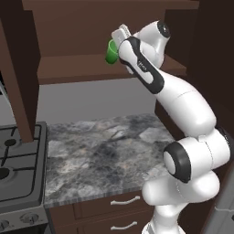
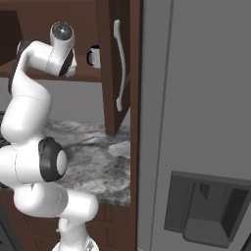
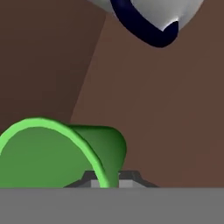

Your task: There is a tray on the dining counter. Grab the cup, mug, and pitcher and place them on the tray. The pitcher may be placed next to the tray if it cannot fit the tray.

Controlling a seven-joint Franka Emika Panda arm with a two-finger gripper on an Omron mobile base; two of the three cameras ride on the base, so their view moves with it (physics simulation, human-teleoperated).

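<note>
The fingers (image 3: 106, 180) are closed on the rim wall of the cup (image 3: 57, 153), pinching the green edge between them, one tip on each side of the rim as the hand view shows it. In that view the cup's open mouth spreads to the left of the fingers and its tapered body runs away from them, while the mug (image 3: 151, 19), white with a dark navy handle, sits beyond and above the fingers against the brown cabinet wall (image 3: 166, 109). In the left base view the fingers (image 1: 115, 43) are raised to the open upper cabinet, with the cup (image 1: 111, 51) just to their left and touching them, above the brown shelf (image 1: 73, 68); whether the cup's base rests on the shelf cannot be told. Well below the fingers lies the grey marbled bench (image 1: 105, 151), with a stove (image 1: 20, 169) at its left end. In the right base view the mug (image 2: 94, 56) stands upright on the shelf just right of the hand, beside the open cabinet door (image 2: 117, 63) and the grey refrigerator (image 2: 196, 122) further right.
</note>
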